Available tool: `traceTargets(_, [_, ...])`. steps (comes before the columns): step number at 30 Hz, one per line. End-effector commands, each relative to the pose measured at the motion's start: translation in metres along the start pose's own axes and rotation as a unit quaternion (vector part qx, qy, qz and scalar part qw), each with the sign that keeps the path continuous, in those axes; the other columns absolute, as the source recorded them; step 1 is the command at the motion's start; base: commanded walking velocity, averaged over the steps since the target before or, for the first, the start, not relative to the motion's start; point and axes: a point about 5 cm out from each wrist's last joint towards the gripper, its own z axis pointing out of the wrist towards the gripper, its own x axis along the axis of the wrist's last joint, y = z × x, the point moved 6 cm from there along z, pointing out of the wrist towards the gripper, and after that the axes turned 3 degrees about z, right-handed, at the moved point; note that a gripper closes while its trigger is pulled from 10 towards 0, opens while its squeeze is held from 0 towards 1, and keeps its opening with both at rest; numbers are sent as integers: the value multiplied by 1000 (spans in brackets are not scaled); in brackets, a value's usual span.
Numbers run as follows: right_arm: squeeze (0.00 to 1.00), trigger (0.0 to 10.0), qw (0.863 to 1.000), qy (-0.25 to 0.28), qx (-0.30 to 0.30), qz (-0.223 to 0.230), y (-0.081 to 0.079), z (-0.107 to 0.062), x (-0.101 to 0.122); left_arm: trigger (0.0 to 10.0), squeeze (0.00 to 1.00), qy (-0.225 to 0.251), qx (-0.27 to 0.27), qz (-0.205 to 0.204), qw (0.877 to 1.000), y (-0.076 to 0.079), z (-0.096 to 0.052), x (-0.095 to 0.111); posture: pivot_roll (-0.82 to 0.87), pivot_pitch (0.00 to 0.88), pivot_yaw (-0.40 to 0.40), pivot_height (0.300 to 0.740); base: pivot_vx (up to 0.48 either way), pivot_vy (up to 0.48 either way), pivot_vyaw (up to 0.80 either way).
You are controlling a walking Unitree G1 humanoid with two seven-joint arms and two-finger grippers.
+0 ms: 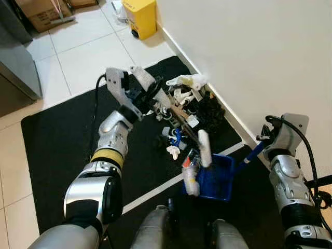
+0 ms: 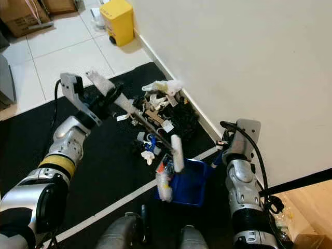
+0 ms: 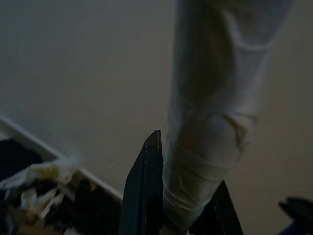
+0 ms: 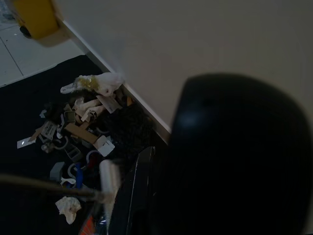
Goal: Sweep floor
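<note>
My left gripper (image 1: pixel 150 96) is shut on the white-taped handle (image 3: pixel 205 147) of a broom stick (image 1: pixel 179 116). The stick slants down across a litter pile (image 1: pixel 181 101) of paper scraps, plastic bits and black fluff lying against the wall. Its white-wrapped far end (image 1: pixel 204 148) hangs over the blue dustpan (image 1: pixel 215 179). The dustpan rests on the black mat (image 1: pixel 57 140) with a small bottle-like piece (image 1: pixel 191 179) at its lip. My right gripper (image 1: pixel 263 141) is shut on the dustpan's blue handle (image 1: pixel 253 153), close to the wall.
The white wall (image 1: pixel 259 52) and its skirting run along the right. A yellow bin (image 1: pixel 140 15) stands at the far end of the wall, with a cardboard box (image 1: pixel 46 13) and a grey cabinet (image 1: pixel 15 57) to the left. Tiled floor (image 1: pixel 78 52) lies beyond the mat.
</note>
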Motion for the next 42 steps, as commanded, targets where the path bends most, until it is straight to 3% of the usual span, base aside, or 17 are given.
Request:
traceTargets(1, [0, 10000, 999, -53, -4, 7, 0, -9, -32, 10000, 0, 17, 19, 14, 1000, -12, -1, 17, 52, 271, 105, 740, 0, 0, 0])
traceTargets(3, [0, 10000, 999, -53, -5, 11, -1, -9, -33, 10000, 0, -8, 79, 23, 997, -35, -7, 24, 69, 262, 117, 740, 0, 0, 0])
traceTargets(5, [0, 10000, 998, -54, -6, 15, -3, -9, -35, 10000, 0, -91, 164, -4, 982, -66, -22, 20, 83, 258, 122, 740, 0, 0, 0])
traceTargets(8, [0, 10000, 998, -54, -6, 17, -3, -10, -36, 10000, 0, -118, 207, 2, 971, -79, -30, 21, 93, 254, 127, 740, 0, 0, 0])
traceTargets(12, [0, 10000, 998, -56, 0, 22, -10, -9, -38, 10000, 0, -197, 274, 157, 928, -102, -53, 47, 121, 236, 122, 740, 0, 0, 0])
traceTargets(13, [0, 10000, 998, -55, 2, 23, -12, -8, -38, 10000, 0, -203, 279, 176, 922, -104, -56, 52, 121, 236, 122, 740, 0, 0, 0])
traceTargets(15, [0, 10000, 998, -54, 5, 24, -14, -8, -37, 10000, 0, -192, 280, 194, 920, -104, -56, 60, 125, 233, 122, 740, 0, 0, 0])
traceTargets(20, [0, 10000, 998, -48, 11, 28, -18, -7, -35, 10000, 0, -174, 307, 164, 921, -104, -60, 69, 129, 223, 122, 740, 0, 0, 0])
traceTargets(25, [0, 10000, 999, -35, 12, 35, -19, -6, -29, 10000, 0, -178, 360, 89, 911, -101, -78, 56, 126, 211, 123, 740, 0, 0, 0])
traceTargets(27, [0, 10000, 999, -32, 12, 36, -19, -6, -28, 10000, 0, -190, 376, 80, 903, -96, -83, 50, 129, 205, 125, 740, 0, 0, 0])
traceTargets(28, [0, 10000, 999, -27, 12, 38, -19, -6, -26, 10000, 0, -179, 355, 42, 917, -88, -79, 47, 129, 205, 125, 740, 401, 0, 0])
traceTargets(31, [0, 10000, 999, -5, 14, 48, -20, -5, -16, 10000, 0, -183, 329, 28, 926, -76, -76, 43, 130, 202, 124, 740, 294, 0, 0])
traceTargets(33, [0, 10000, 998, 13, 14, 55, -21, -4, -7, 10000, 0, -181, 316, 34, 931, -72, -74, 43, 130, 202, 124, 740, 0, 0, 0])
traceTargets(35, [0, 10000, 996, 49, 16, 69, -23, -2, 12, 10000, 0, -186, 328, 58, 924, -72, -78, 42, 129, 199, 124, 740, 0, 0, 0])
traceTargets(39, [0, 10000, 993, 80, 15, 81, -23, 0, 32, 10000, 0, -201, 319, 48, 925, -67, -80, 37, 126, 197, 123, 740, 0, 0, 0])
traceTargets(41, [0, 10000, 993, 90, 14, 80, -21, 2, 44, 10000, 0, -231, 341, 60, 909, -70, -87, 31, 126, 196, 122, 740, 0, 0, 0])
traceTargets(42, [0, 10000, 993, 90, 14, 80, -21, 2, 44, 10000, 0, -231, 341, 60, 909, -70, -87, 31, 126, 196, 122, 740, 0, 0, 0])
